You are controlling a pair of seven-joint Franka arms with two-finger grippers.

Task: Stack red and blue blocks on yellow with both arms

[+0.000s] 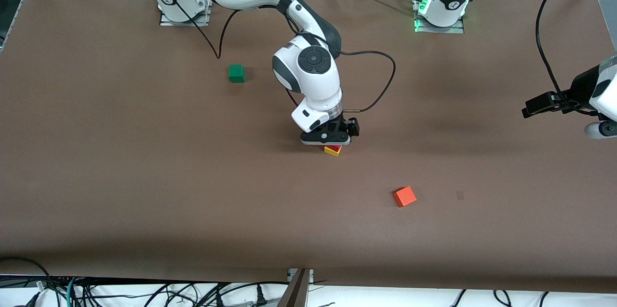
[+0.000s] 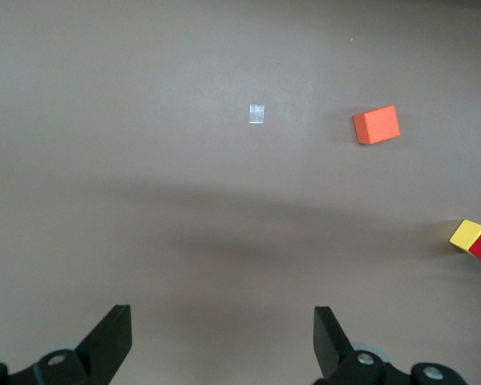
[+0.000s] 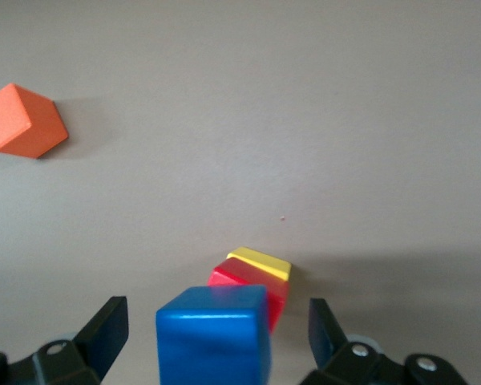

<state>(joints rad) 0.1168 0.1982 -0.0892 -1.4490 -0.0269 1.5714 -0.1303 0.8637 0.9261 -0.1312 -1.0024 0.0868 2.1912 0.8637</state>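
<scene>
The right gripper [image 1: 332, 142] is low over the middle of the brown worktop [image 1: 120, 162], directly above a small stack. In the front view only the yellow block [image 1: 332, 151] and a sliver of the red block [image 1: 336, 147] show beneath it. The right wrist view shows the stack better: the red block [image 3: 248, 282] sits on the yellow block [image 3: 260, 262], and the blue block [image 3: 214, 333] is on top, between the right gripper's jaws, which are spread wide with a clear gap on each side of it.

The left gripper [image 2: 223, 341] waits in the air toward the left arm's end of the worktop, jaws spread and holding nothing.

An orange block [image 1: 404, 196] lies nearer the front camera than the stack, toward the left arm's end. A green block [image 1: 236, 73] lies farther from the camera, toward the right arm's end.
</scene>
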